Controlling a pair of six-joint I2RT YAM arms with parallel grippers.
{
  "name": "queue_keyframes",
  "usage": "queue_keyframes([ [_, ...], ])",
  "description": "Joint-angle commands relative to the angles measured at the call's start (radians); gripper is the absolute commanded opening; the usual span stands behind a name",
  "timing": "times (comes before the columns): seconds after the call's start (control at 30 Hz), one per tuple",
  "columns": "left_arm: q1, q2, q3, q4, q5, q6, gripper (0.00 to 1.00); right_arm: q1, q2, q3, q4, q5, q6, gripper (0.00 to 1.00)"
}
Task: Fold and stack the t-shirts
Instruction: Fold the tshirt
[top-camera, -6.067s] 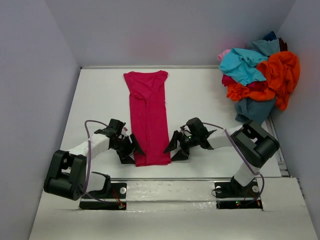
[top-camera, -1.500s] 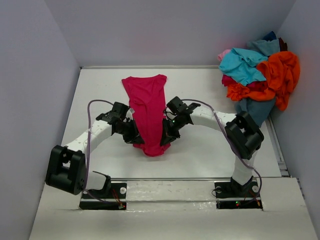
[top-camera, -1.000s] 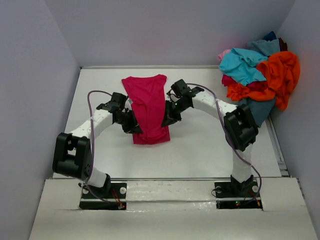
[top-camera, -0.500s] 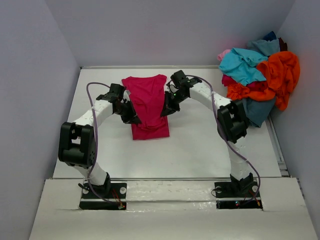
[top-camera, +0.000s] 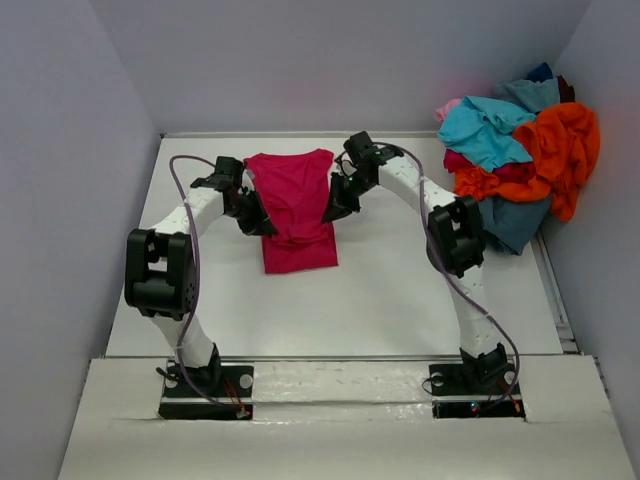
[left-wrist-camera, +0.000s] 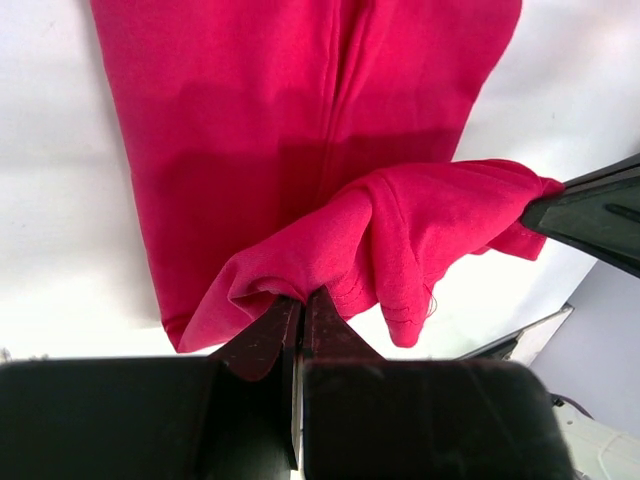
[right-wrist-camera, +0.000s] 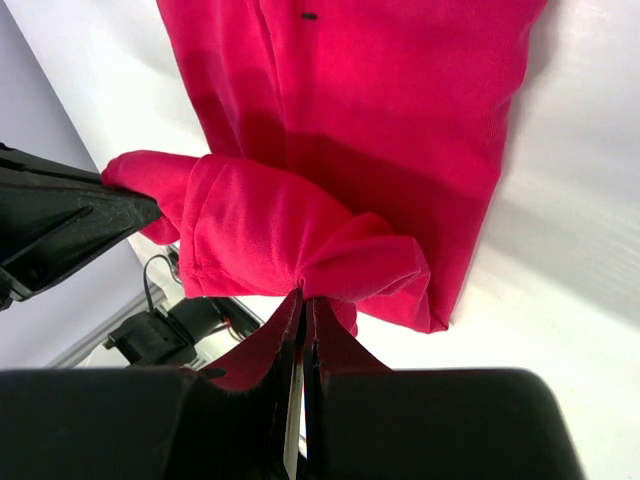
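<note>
A crimson-magenta t-shirt (top-camera: 296, 195) lies lengthwise in the middle of the white table (top-camera: 400, 290), doubled over on itself with the fold line nearest the arms. My left gripper (top-camera: 259, 224) is shut on the left corner of the lifted hem (left-wrist-camera: 400, 230), and my right gripper (top-camera: 331, 211) is shut on the right corner (right-wrist-camera: 300, 230). Both hold the hem a little above the lower layer (left-wrist-camera: 250, 110), about halfway up the shirt. In the wrist views the left gripper (left-wrist-camera: 300, 298) and right gripper (right-wrist-camera: 303, 296) each pinch a bunched bit of crimson cloth.
A heap of other t-shirts (top-camera: 520, 150) sits at the back right corner, with orange (top-camera: 568, 140) and turquoise (top-camera: 482, 130) ones on top and darker blue below. Grey walls close the table on the left, back and right.
Both grippers have carried the shirt's near hem farther toward the back wall over the last seconds. The shirt now lies folded about in half, and both arms reach out longer.
</note>
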Motion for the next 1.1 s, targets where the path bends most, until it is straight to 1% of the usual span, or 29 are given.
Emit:
queue_keyframes([
  [0.0, 0.009, 0.020, 0.047, -0.007, -0.005, 0.017, 0.06, -0.010, 0.048, 0.086, -0.040, -0.026, -0.025, 0.07],
  [0.23, 0.009, 0.069, 0.082, 0.001, -0.003, 0.015, 0.06, -0.021, 0.103, 0.158, -0.054, -0.035, -0.027, 0.07],
  [0.6, 0.009, 0.150, 0.192, -0.016, -0.023, 0.009, 0.06, -0.048, 0.175, 0.259, -0.072, -0.041, -0.047, 0.07],
  [0.7, 0.009, 0.165, 0.205, -0.013, -0.025, 0.009, 0.06, -0.048, 0.189, 0.279, -0.077, -0.046, -0.059, 0.17],
  [0.73, 0.009, 0.167, 0.208, -0.013, -0.029, 0.009, 0.06, -0.057, 0.192, 0.279, -0.075, -0.046, -0.071, 0.23],
  [0.8, 0.009, 0.173, 0.205, -0.010, -0.039, 0.011, 0.06, -0.057, 0.195, 0.282, -0.077, -0.040, -0.079, 0.30],
  [0.83, 0.009, 0.176, 0.203, -0.011, -0.043, 0.011, 0.06, -0.057, 0.197, 0.282, -0.077, -0.038, -0.086, 0.36],
  [0.87, 0.009, 0.179, 0.202, -0.008, -0.051, 0.011, 0.06, -0.057, 0.198, 0.282, -0.077, -0.038, -0.088, 0.38],
  [0.9, 0.009, 0.182, 0.199, -0.005, -0.056, 0.009, 0.08, -0.057, 0.201, 0.282, -0.074, -0.043, -0.091, 0.45],
  [0.97, 0.009, 0.187, 0.191, 0.001, -0.059, 0.003, 0.19, -0.057, 0.204, 0.281, -0.072, -0.046, -0.094, 0.51],
  [1.0, 0.009, 0.185, 0.185, 0.011, -0.060, 0.000, 0.24, -0.057, 0.206, 0.282, -0.072, -0.045, -0.094, 0.57],
  [1.03, 0.009, 0.184, 0.182, 0.016, -0.062, -0.002, 0.41, -0.057, 0.207, 0.281, -0.072, -0.045, -0.094, 0.59],
  [1.07, 0.009, 0.184, 0.179, 0.016, -0.069, -0.002, 0.48, -0.057, 0.204, 0.281, -0.072, -0.046, -0.094, 0.60],
])
